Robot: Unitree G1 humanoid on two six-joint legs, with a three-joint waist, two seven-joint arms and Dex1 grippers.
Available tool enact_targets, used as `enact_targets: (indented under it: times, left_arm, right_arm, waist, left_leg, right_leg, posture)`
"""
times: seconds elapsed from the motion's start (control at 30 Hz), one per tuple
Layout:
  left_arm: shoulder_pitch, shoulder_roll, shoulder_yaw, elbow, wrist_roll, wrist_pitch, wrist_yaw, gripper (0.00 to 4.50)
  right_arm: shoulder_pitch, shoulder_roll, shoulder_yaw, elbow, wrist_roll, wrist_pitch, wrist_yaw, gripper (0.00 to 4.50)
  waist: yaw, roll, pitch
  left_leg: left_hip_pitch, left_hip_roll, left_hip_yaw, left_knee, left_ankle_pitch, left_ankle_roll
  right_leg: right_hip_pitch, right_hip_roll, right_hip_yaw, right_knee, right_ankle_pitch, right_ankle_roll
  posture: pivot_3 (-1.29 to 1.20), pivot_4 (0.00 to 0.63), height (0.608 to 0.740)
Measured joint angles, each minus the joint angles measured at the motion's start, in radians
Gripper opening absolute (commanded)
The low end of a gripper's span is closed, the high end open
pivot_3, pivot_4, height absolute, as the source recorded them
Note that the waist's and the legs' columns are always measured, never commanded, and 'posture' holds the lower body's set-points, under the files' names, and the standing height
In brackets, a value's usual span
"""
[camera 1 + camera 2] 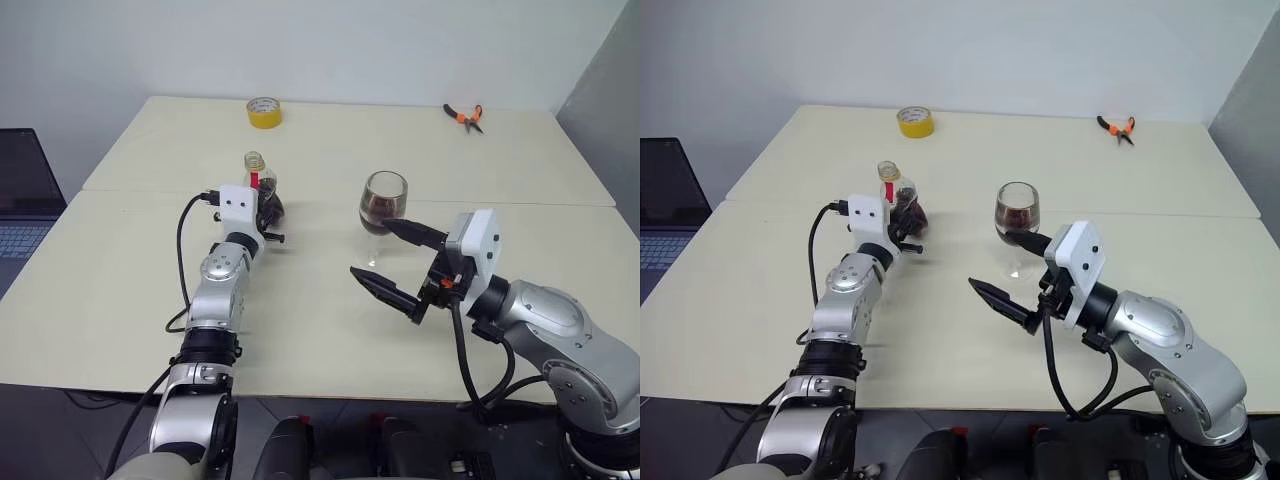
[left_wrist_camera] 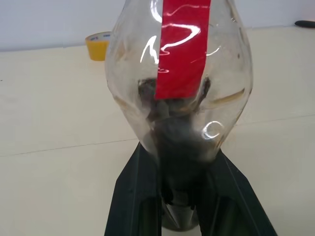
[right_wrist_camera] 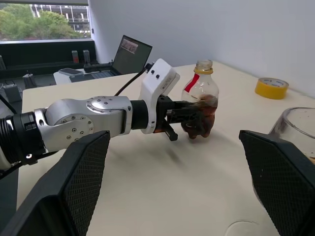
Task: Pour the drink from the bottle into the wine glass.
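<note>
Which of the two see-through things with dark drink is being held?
The bottle, squeezed by the left gripper. The wine glass stands free beside the open right gripper.

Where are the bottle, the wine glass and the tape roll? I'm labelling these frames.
bottle (image 3: pixel 200 108): right wrist view, on its clear body below the neck.
wine glass (image 1: pixel 384 203): left eye view, on its bowl.
tape roll (image 1: pixel 264 113): left eye view, on its yellow side.

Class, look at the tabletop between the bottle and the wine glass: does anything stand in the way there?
Nothing visible does. The left hand is shut on the upright bottle, and only bare table separates it from the wine glass. The open right hand is nearer the robot.
</note>
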Motion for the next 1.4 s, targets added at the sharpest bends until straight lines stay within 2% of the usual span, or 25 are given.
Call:
enact_targets:
  times: [0.5,0.9,1.23,1.4]
  left_arm:
    - [-0.031,-0.009,0.014,0.075,-0.006,0.001,0.023,0.5]
    - [-0.024,-0.005,0.005,0.075,-0.006,-0.004,0.011,4.46]
    - [0.05,0.002,-0.024,-0.023,0.01,-0.026,-0.022,4.46]
    - [0.12,0.032,-0.02,-0.131,0.003,-0.01,-0.028,4.46]
  right_arm:
    - [-0.001,0.0,0.001,0.008,-0.005,0.0,0.002,4.5]
    - [-0.002,0.001,0.001,0.012,-0.01,0.0,0.004,4.5]
    - [-0.001,0.001,0.002,0.012,-0.018,-0.001,0.006,4.5]
    - [0.039,-0.001,0.001,0.011,-0.026,-0.012,0.007,4.5]
  waist:
    - [0.0,0.0,0.0]
    - [0.001,0.0,0.0]
    - [0.001,0.0,0.0]
    - [0.0,0.0,0.0]
  left_leg:
    - [0.0,0.0,0.0,0.0,0.0,0.0]
    - [0.0,0.0,0.0,0.0,0.0,0.0]
    - [0.0,0.0,0.0,0.0,0.0,0.0]
    - [0.0,0.0,0.0,-0.001,0.0,0.0]
  right_leg:
    - [0.0,0.0,0.0,0.0,0.0,0.0]
    - [0.0,0.0,0.0,0.0,0.0,0.0]
    - [0.0,0.0,0.0,0.0,0.0,0.0]
    - [0.0,0.0,0.0,0.0,0.0,0.0]
  posture:
    - [0.0,0.15,0.74]
    - [0.0,0.15,0.74]
    - [0.0,0.15,0.74]
    - [0.0,0.15,0.74]
